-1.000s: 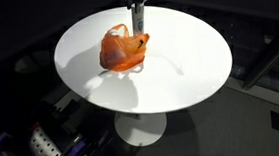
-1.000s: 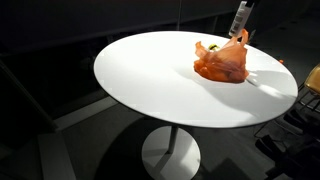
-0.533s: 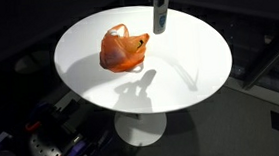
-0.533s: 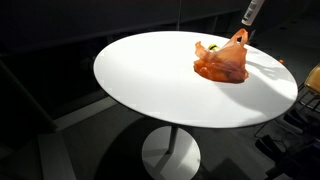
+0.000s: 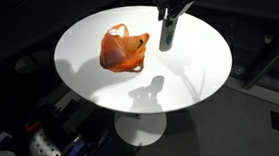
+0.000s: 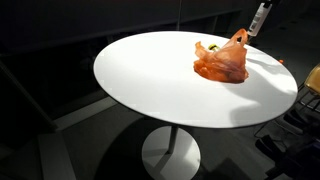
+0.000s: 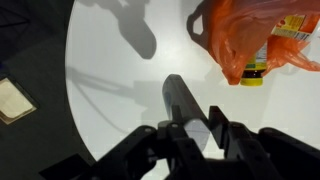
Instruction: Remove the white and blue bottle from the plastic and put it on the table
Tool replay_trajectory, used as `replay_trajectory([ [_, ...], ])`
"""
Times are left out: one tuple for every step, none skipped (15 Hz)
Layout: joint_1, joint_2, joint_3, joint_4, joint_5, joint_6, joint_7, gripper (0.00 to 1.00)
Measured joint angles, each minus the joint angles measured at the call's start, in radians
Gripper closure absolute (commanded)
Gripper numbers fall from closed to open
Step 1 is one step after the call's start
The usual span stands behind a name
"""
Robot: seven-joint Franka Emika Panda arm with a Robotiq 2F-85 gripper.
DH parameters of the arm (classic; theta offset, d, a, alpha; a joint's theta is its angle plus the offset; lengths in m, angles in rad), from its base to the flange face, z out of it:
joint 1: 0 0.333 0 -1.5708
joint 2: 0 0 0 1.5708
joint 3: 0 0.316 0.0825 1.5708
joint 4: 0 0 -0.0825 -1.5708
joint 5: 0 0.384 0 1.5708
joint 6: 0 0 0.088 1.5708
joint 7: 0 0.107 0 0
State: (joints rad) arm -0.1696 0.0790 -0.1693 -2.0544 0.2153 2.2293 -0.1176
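The white and blue bottle point(image 5: 166, 35) had come clear of the orange plastic bag point(image 5: 124, 49). A second earlier it hung right over the bag's mouth. Half a second later it had swung off toward the far rim of the bench point(image 5: 86, 37). At this moment it hung at about 2 o'clock from the bag in an exterior view, well apart from it and lower in the picture than before.

The tool point(image 7: 190, 128) was clamped on the bottle's upper end, one finger on each side, and the bottle pointed up the picture from it in the wrist view. There the bag lay at about 1 o'clock from the bottle, slumped on the bench with a yellow-capped item point(image 7: 253, 72) left inside. The bag itself had kept its place throughout.

The bottle's shadow point(image 5: 155, 88) fell on the bench apart from the bottle, so the bottle was probably in the air and not resting on the surface. In an exterior view it point(image 6: 259, 20) showed above the far edge, at 1 o'clock from the bag.

I judged the removal done. What was left was the placing: lower the bottle onto bare bench beside the bag, then let go.
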Motion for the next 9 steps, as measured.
replay_trajectory([
  [-0.001, 0.02, 0.0, 0.001, 0.002, 0.0, 0.0, 0.9],
  [-0.001, 0.039, 0.001, 0.003, 0.002, 0.001, 0.0, 0.9],
  [-0.001, 0.061, 0.002, 0.007, 0.002, 0.003, 0.0, 0.9],
  [0.0, 0.081, 0.006, 0.011, 0.002, 0.008, 0.0, 0.9],
  [0.0, 0.102, 0.01, 0.015, 0.002, 0.015, 0.0, 0.9],
  [0.001, 0.123, 0.015, 0.019, 0.002, 0.023, 0.0, 0.9],
  [0.003, 0.141, 0.019, 0.024, 0.0, 0.031, 0.002, 0.9],
  [0.006, 0.159, 0.021, 0.029, -0.005, 0.04, 0.009, 0.91],
  [0.009, 0.175, 0.023, 0.035, -0.014, 0.047, 0.018, 0.91],
])
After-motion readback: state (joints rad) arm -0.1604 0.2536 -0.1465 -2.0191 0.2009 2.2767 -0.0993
